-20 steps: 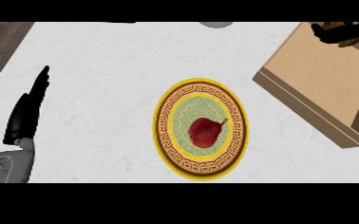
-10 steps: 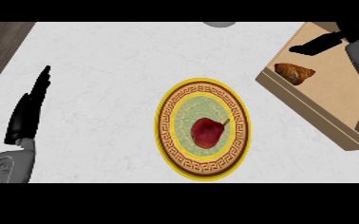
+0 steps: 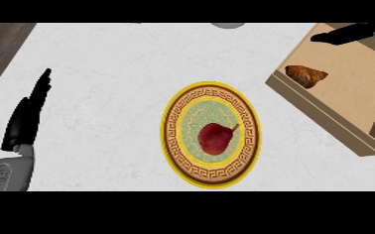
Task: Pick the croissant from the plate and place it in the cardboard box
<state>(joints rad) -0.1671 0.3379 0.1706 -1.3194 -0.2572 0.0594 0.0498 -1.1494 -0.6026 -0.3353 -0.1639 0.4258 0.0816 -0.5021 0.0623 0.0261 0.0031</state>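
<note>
Now, the golden-brown crescent croissant [image 3: 307,75] lies inside the shallow tan cardboard box [image 3: 307,98] at the right side of the pale marbled bench [image 3: 110,79], near the box's left wall and on its floor. It is well apart from the round yellow-rimmed plate with a patterned brown band [image 3: 210,171], which sits mid-bench and carries only a dark red pear [image 3: 217,138]. The right hand [image 3: 343,33] shows at the upper right over the box, apart from the croissant and holding nothing; only a dark sliver of it is visible, so I cannot tell the state of its fingers. The left hand [image 3: 28,114] rests at the left edge, fingers straight, pointing up and released. Judged from this layout, the placing looks done, with the hand clear of the pastry. As for handling, a croissant is likely light, soft and flaky, easily crushed, not slippery; if it needed shifting, the thick middle of the crescent would be the place to take hold, across its width, since the thin tips would probably break off.
</note>
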